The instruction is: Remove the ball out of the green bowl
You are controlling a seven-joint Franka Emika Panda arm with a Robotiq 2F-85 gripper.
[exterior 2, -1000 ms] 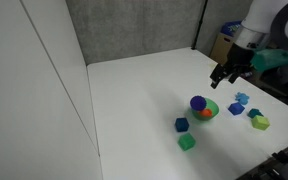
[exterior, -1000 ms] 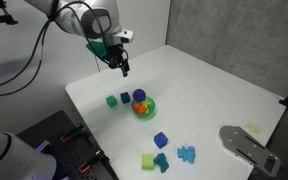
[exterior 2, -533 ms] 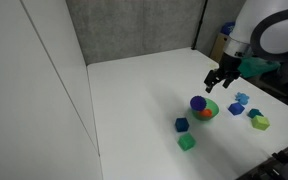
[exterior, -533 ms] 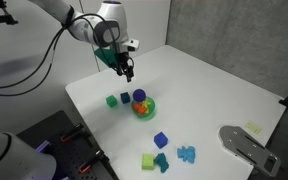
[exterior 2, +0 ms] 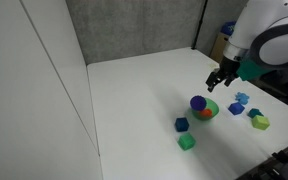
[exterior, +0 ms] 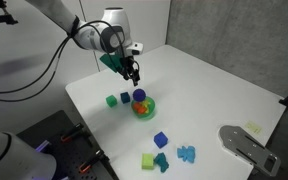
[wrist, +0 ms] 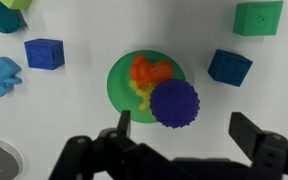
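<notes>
The dark purple ball [wrist: 174, 103] sits on the right rim side of the green bowl [wrist: 119, 80], next to an orange and yellow toy [wrist: 149, 75] inside it. In both exterior views the ball [exterior: 139, 97] [exterior 2: 198, 103] rests in the bowl [exterior: 144, 107] [exterior 2: 212, 107] on the white table. My gripper [wrist: 181, 128] is open and empty, hovering above the bowl with the ball just ahead of its fingers. In the exterior views the gripper [exterior: 133, 74] [exterior 2: 218, 81] hangs above and slightly behind the bowl.
A blue cube [wrist: 44, 53] and a dark blue cube [wrist: 229, 66] flank the bowl, with a green cube [wrist: 258, 17] further off. A light blue toy [wrist: 0, 76] lies at the left. More blocks [exterior: 161, 140] lie near the table's front edge [exterior: 114, 150].
The gripper has moved across the table toward the bowl and lower, and now hangs well above it. The ball and blocks have not moved.
</notes>
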